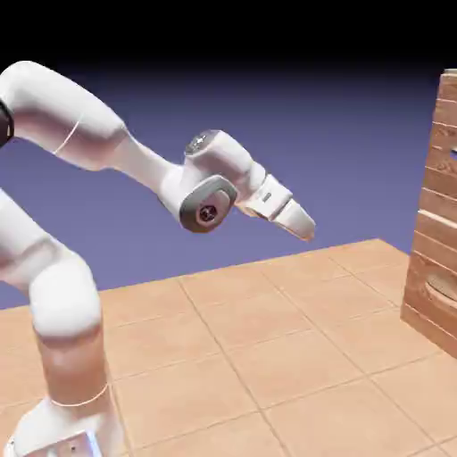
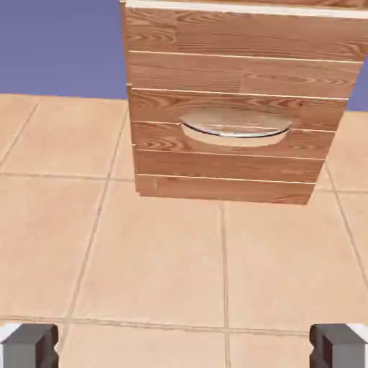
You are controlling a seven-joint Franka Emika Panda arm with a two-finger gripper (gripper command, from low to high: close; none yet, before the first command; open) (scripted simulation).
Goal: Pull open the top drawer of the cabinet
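Distance is the first hazard: the hand (image 1: 303, 225) is held well apart from the cabinet (image 1: 435, 223), over the tiled surface (image 1: 268, 357), with its two grey fingertips (image 2: 29, 346) spread wide at the hand view's lower corners and nothing between them. The cabinet is seen at the exterior view's right edge, cut off by the frame, and in the hand view it is shown straight ahead, standing on the tiles. The top drawer (image 1: 447, 98) is judged to be the uppermost plank band, but its thin bar handle cannot be made out in either view; the hand view is cropped at the cabinet's upper planks. What is plainly seen there is the lower drawer front (image 2: 233, 118) with its oval recess (image 2: 233, 129), and that is where a mistake is most likely: if the approach is steered by what the hand camera shows, the recess could be reached instead of the upper handle, and the wrong drawer pulled. The hand is also pointed somewhat downward, so it would have to be raised and levelled; if that is not done, the fingers could be driven into the flat planks, or closed above or below the bar. A shallow grasp could let the handle slip out once the pull is begun.
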